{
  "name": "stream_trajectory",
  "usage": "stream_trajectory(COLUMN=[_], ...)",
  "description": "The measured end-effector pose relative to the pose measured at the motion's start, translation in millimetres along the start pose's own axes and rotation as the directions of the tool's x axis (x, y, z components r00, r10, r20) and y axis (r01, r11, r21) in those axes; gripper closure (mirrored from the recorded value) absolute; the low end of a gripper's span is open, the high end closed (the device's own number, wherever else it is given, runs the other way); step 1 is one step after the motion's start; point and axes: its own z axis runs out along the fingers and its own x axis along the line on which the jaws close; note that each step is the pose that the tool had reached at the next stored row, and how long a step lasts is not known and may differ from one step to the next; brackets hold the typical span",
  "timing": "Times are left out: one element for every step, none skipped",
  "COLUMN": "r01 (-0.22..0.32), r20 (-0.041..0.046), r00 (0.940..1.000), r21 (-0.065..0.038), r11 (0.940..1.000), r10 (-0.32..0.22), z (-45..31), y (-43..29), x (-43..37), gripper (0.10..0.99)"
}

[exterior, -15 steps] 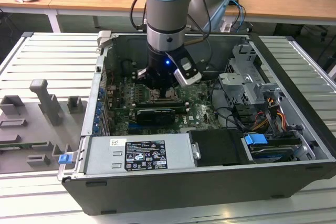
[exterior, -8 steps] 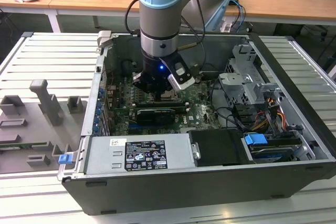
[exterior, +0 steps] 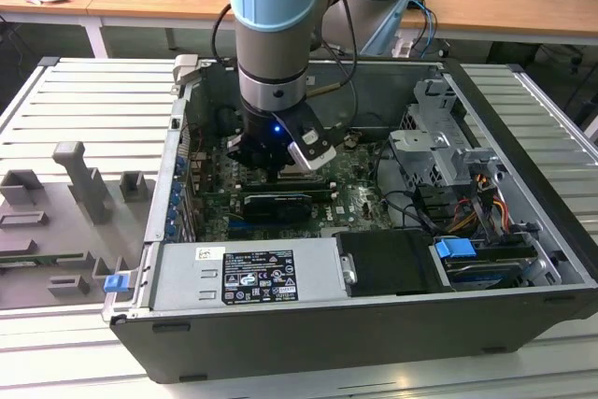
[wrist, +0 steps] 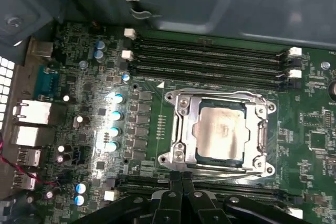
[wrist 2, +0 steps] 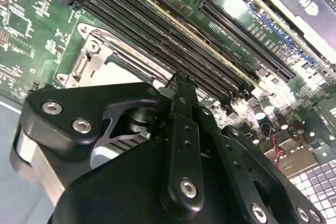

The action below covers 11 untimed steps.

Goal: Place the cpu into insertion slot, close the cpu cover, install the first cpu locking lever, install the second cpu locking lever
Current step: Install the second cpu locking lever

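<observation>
In the first wrist view the cpu (wrist: 221, 129) lies flat in the insertion slot (wrist: 167, 157), its pale metal face showing. The silver cpu cover (wrist: 181, 124) lies down around it as a frame. Thin lever rods run along two sides of the socket, one (wrist: 226, 170) on the side nearest my fingers and one (wrist: 220, 94) on the far side. My gripper (wrist: 181, 178) is shut, its black fingers pressed together with the tips at the socket's edge by the nearer rod. The second wrist view has the gripper (wrist 2: 181, 81) beside the socket (wrist 2: 92, 59). In the exterior view the gripper (exterior: 278, 158) reaches down into the open computer case.
Long black memory slots (wrist: 210, 56) run on both sides of the socket. A black card (exterior: 276, 205) stands in front of the gripper, with a power supply (exterior: 248, 273) nearer still. A drive cage (exterior: 439, 137) and cables fill the exterior view's right. Grey fixtures (exterior: 84, 184) sit outside the case.
</observation>
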Motion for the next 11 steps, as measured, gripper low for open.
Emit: stream_trajectory(r01=[0.002, 0.004, 0.005, 0.008, 0.009, 0.011, 0.012, 0.014, 0.016, 0.017, 0.018], r20=[0.0002, 0.0004, 0.0007, 0.0012, 0.0018, 0.0022, 0.0026, 0.0025, 0.0028, 0.0046, 0.0043], r00=[1.0000, 1.0000, 1.0000, 1.0000, 1.0000, 0.9999, 0.9999, 0.9999, 0.9999, 0.9998, 0.9998], r21=[-0.006, -0.010, -0.015, -0.024, -0.030, -0.037, -0.042, -0.048, -0.054, -0.060, -0.063], r11=[1.0000, 0.9999, 0.9999, 0.9997, 0.9995, 0.9993, 0.9991, 0.9987, 0.9984, 0.9981, 0.9978], r10=[-0.002, -0.004, -0.005, -0.008, -0.009, -0.011, -0.012, -0.014, -0.016, -0.017, -0.018], z=[0.6, 1.1, 1.7, 2.8, 4.6, 7.3, 8.7, 13.3, 15.2, 16.7, 17.3], y=[-0.7, -1.4, -2.3, -3.5, -4.2, -5.0, -5.3, -6.2, -6.5, -6.4, -6.2], x=[1.0, 2.0, 2.7, 4.2, 4.8, 5.4, 5.7, 6.2, 6.8, 7.6, 8.3], gripper=[0.980, 0.980, 0.980, 0.980, 0.980, 0.980, 0.980, 0.980, 0.980, 0.980, 0.980])
